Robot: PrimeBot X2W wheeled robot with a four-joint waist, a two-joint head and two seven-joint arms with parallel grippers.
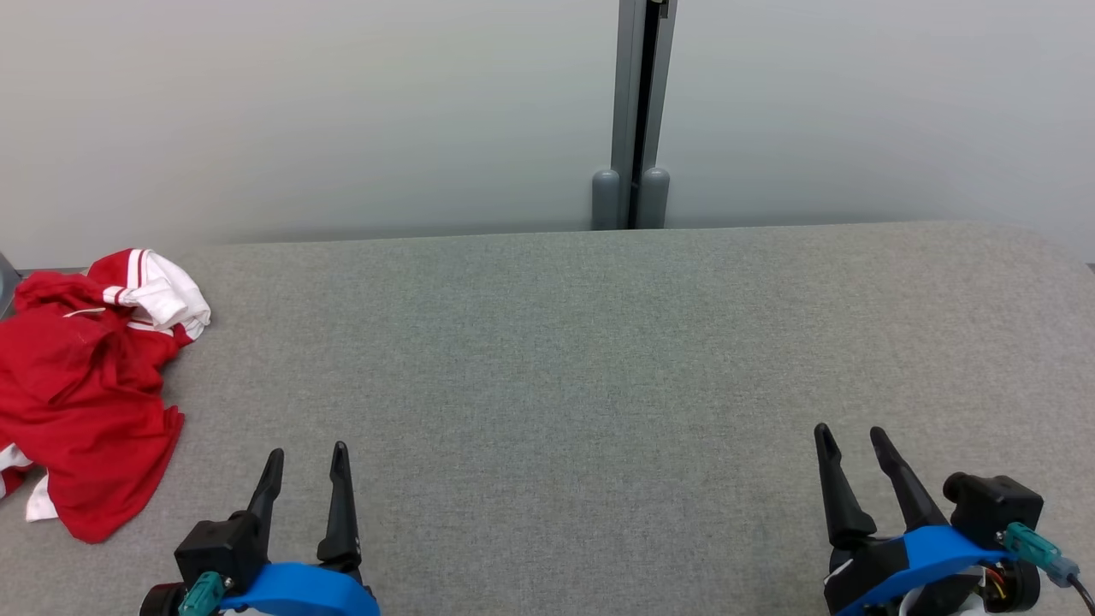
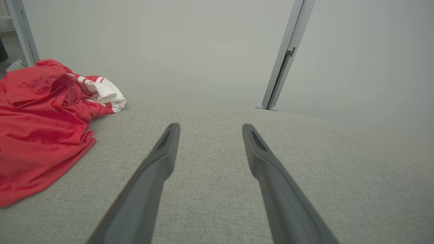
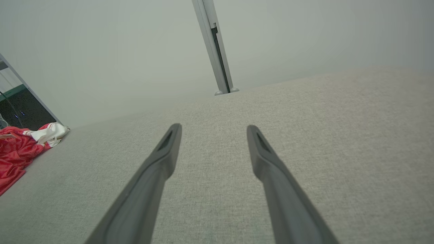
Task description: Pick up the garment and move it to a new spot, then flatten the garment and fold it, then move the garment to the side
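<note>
Crumpled red garment left of spread fingers

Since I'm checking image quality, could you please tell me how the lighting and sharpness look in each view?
Head view: soft, even light, no glare; the garment is sharp. Left wrist view: the left gripper blurs near the bottom, the post leans. Right wrist view: the right gripper likewise; the table looks tilted.

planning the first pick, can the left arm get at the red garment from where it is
Probably yes: the left gripper is open and empty, the red garment lies crumpled to its left on the grey table, nothing between them.
</note>
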